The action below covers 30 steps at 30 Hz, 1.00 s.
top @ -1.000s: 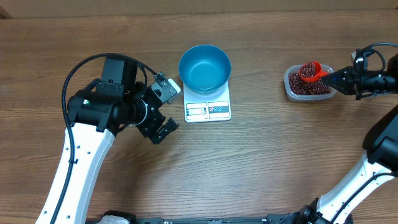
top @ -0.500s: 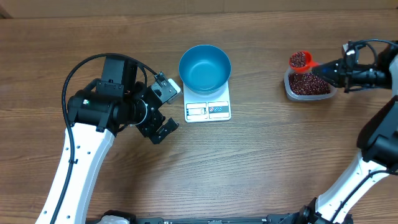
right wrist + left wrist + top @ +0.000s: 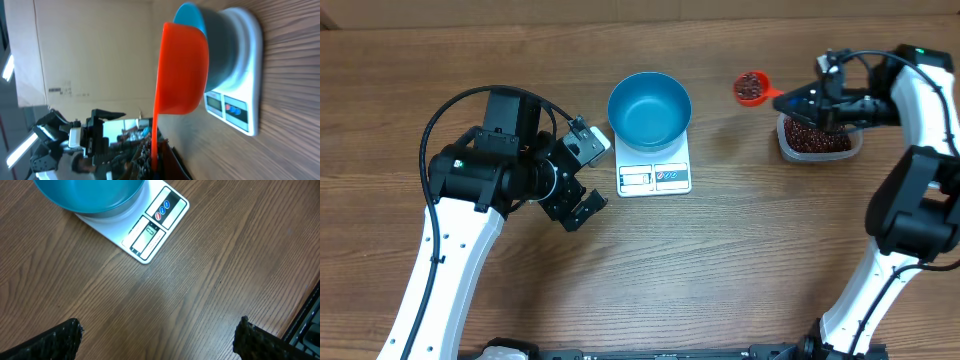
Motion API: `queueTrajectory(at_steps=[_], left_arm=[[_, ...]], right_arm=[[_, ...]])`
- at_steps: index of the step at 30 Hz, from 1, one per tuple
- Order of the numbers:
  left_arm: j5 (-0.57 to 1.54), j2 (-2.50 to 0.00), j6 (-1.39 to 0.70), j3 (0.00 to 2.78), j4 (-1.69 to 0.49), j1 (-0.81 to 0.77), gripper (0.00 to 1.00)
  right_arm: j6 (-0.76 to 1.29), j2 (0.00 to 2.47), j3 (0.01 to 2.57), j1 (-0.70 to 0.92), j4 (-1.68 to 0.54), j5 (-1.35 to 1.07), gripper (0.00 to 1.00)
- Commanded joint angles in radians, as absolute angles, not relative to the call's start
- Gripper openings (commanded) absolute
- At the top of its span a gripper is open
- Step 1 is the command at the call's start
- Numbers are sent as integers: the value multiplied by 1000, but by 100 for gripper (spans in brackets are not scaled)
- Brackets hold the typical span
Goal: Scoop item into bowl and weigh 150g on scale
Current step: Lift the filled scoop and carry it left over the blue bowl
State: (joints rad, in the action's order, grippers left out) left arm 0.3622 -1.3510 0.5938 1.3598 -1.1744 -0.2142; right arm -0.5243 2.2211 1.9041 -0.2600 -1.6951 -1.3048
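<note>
Right gripper (image 3: 809, 102): jaws pressed together on the handle of the orange scoop (image 3: 751, 88), which is heaped with beans (image 3: 751, 86) and held out level over bare table (image 3: 770, 250), between the clear tub (image 3: 785, 142) and the blue bowl (image 3: 650, 108). More beans lie in the tub, directly under the gripper. The step in hand is judged to be the carry to the bowl. It is best done with the scoop kept level until its lip stands over the bowl's middle. The wrist should then roll slowly so that the beans trickle rather than dump. The scoop should touch neither the bowl's rim nor the scale (image 3: 655, 178), since any press would likely falsify the reading. The bowl sits on the scale and looks empty, with the display (image 3: 145, 236) facing the robot. The right arm reaches far forward, its forearm turned inward toward the bowl. Farther off, the left gripper (image 3: 160, 345) hangs just left of the scale, its jaws spread wide and holding nothing, with the elbow bent back.
</note>
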Motion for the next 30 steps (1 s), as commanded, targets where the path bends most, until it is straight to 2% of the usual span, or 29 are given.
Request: queueTrajectory(at_steps=[1, 18, 25, 30], left_arm=[[363, -1335, 576, 1357, -1171, -208, 99], [363, -1335, 576, 1357, -1171, -208, 100], [363, -1335, 576, 1357, -1171, -208, 100], [363, -1335, 576, 1357, -1171, -208, 100]], right_arm=[[-537, 2235, 1896, -201, -1695, -1364, 4], [-521, 2235, 1896, 36, -1564, -1394, 4], [-521, 2235, 1896, 88, -1415, -1381, 4], [-521, 2235, 1896, 109, -1313, -1284, 4]])
